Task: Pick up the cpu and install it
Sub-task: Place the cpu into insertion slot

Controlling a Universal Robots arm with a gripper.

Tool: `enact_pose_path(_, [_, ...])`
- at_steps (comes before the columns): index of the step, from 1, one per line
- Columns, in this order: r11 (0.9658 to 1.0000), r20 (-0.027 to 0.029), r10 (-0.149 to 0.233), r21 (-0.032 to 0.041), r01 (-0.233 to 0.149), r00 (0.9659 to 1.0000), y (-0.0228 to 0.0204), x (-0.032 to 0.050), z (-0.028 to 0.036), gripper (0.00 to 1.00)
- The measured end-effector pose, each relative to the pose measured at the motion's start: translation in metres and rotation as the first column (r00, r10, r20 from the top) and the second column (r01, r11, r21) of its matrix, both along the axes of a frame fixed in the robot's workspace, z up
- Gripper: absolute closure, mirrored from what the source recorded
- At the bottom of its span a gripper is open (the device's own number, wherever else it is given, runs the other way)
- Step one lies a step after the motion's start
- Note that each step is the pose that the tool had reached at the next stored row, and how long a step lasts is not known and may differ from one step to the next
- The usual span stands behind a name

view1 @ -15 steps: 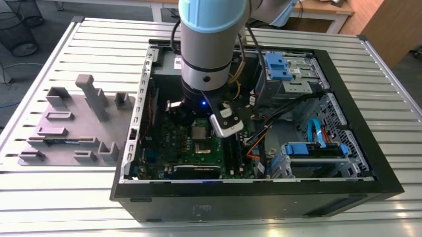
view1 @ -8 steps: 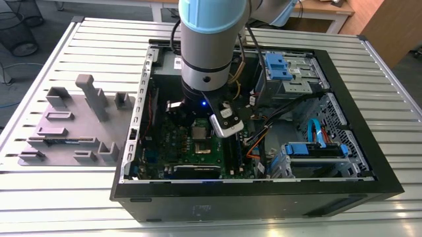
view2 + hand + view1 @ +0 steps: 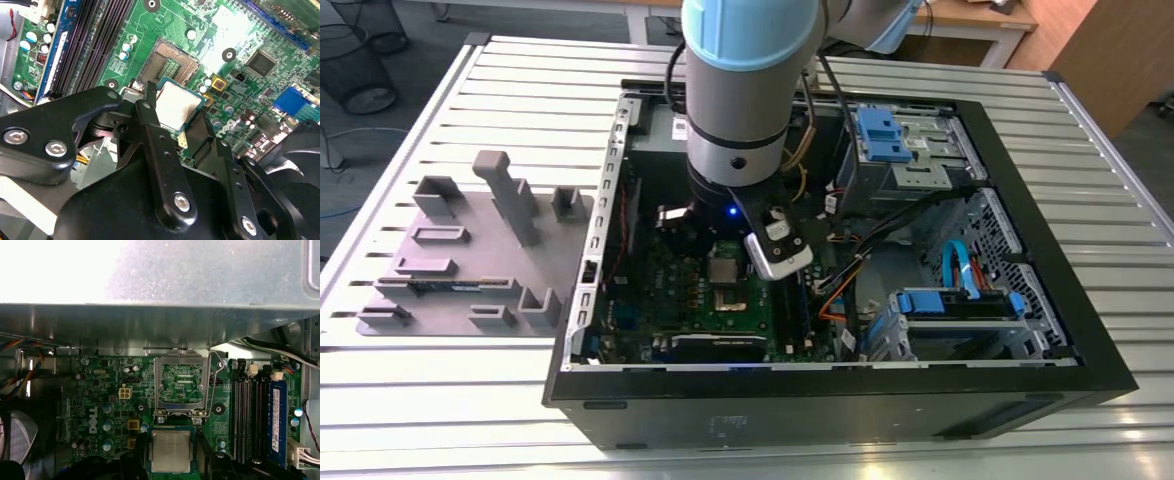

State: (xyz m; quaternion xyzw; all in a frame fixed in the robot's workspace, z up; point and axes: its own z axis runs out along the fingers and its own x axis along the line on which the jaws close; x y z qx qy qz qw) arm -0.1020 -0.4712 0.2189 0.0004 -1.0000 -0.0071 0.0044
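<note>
The cpu (image 3: 178,106), a small flat square with a dull silver top and a green rim, hangs just above the green motherboard (image 3: 180,25). My gripper (image 3: 175,114) is shut on it, one black finger (image 3: 148,112) on each side. In the first wrist view the cpu (image 3: 171,450) sits right beside the socket, whose hinged metal frame (image 3: 182,382) stands swung open. The bare socket (image 3: 168,64) with its gold contacts lies next to the chip. In the exterior view my gripper (image 3: 723,258) reaches down into the open computer case (image 3: 854,390), over the board.
Dark memory slots (image 3: 95,45) run beside the socket, one holding a blue-labelled stick (image 3: 276,415). The case's metal wall (image 3: 200,320) rises close behind the socket. Blue drive brackets (image 3: 881,130) and cables (image 3: 834,290) fill the exterior view's right. A grey fixture tray (image 3: 467,260) lies left of the case.
</note>
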Motion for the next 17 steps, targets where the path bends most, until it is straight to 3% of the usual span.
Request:
enact_pose_path(5, [1.0000,-0.0007,0.003,-0.0003,-0.003,1.0000,-0.0013,0.0001,-0.0052,0.53])
enact_pose_path(12, [1.0000,-0.0012,0.004,-0.0002,-0.004,1.0000,-0.0111,0.0002,-0.0095,0.53])
enact_pose_path(17, [1.0000,-0.0012,0.004,-0.0002,-0.004,1.0000,-0.0129,0.0008,-0.0148,0.53])
